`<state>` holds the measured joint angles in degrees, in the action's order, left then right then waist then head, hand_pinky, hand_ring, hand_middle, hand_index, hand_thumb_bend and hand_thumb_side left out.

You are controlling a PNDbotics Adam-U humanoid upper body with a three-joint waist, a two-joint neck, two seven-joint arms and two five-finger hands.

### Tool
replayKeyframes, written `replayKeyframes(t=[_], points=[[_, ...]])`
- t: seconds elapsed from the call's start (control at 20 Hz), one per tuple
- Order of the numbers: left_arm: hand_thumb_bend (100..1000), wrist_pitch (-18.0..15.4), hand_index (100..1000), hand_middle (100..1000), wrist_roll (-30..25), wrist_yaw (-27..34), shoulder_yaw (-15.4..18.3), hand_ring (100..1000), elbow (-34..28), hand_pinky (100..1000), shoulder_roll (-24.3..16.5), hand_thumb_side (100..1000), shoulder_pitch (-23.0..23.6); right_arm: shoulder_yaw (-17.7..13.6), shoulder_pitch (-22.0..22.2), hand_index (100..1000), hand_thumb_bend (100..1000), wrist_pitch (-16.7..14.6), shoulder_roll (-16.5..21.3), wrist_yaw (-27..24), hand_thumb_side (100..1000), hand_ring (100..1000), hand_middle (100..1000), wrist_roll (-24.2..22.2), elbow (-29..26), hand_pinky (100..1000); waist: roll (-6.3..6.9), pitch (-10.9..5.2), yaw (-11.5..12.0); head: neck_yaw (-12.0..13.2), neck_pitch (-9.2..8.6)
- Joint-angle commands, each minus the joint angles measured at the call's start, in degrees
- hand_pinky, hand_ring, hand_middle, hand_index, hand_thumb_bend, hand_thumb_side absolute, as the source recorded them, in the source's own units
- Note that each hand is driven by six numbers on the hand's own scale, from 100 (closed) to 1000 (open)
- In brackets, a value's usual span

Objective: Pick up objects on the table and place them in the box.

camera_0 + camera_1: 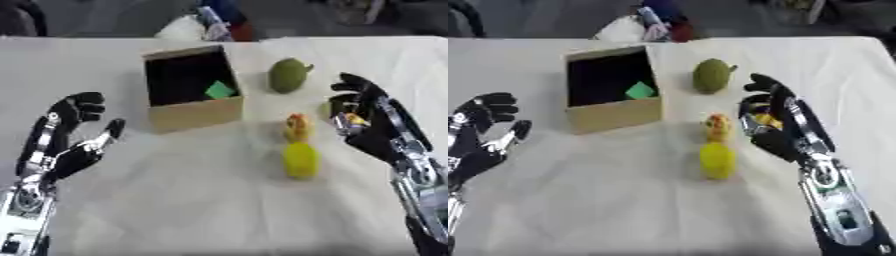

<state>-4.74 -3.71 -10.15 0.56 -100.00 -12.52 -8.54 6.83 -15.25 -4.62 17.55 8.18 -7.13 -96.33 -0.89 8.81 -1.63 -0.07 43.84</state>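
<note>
An open cardboard box (194,113) stands at the table's far left of centre, with a small green piece (220,90) inside it. To its right lies a green fruit (289,75). Nearer, a small yellow-orange object (297,127) sits just behind a yellow lemon-like fruit (300,160). My right hand (785,131) is to the right of these two, palm towards them, with its fingers open and empty, a small yellow thing (764,119) on the table behind it. At the lower left my left hand (63,145) rests open with nothing in it, fingers up, well clear of the box.
A white cloth (201,200) covers the table. Beyond the far edge lie white and coloured items (206,25). A wide stretch of bare cloth lies in front of the box and between my two hands.
</note>
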Motion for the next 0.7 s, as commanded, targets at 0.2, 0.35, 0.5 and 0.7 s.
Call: replayKeyframes(t=[0.2, 0.35, 0.5, 0.7], points=[[501, 0.2, 779, 695, -0.1, -0.2, -0.2, 731, -1.0, 744, -0.9, 367, -0.4, 4.4, -3.4, 924, 100, 0.8, 8.3, 0.4, 306, 757, 789, -4.5, 2.2, 702, -0.18, -1.64, 0.3, -0.4, 0.28], [499, 0.2, 780, 695, -0.2, -0.2, -0.3, 730, -0.9, 744, -1.0, 371, -0.4, 7.5, -5.5, 928, 100, 1.2, 11.1, 0.6, 257, 764, 792, -7.4, 4.1, 709, -0.27, -1.71, 0.4, -0.5, 0.28], [499, 0.2, 780, 694, -0.3, -0.2, -0.4, 730, -0.9, 743, -1.1, 368, -0.4, 10.5, -7.4, 929, 100, 1.2, 13.2, 1.1, 325, 769, 793, -10.5, 6.2, 714, -0.33, -1.79, 0.5, -0.5, 0.28], [499, 0.2, 780, 694, -0.3, -0.3, -0.4, 730, -0.9, 743, -1.3, 368, -0.3, 13.3, -9.4, 934, 100, 0.7, 14.9, 2.8, 343, 778, 799, -14.6, 8.6, 725, -0.44, -1.89, 0.6, -0.7, 0.28]])
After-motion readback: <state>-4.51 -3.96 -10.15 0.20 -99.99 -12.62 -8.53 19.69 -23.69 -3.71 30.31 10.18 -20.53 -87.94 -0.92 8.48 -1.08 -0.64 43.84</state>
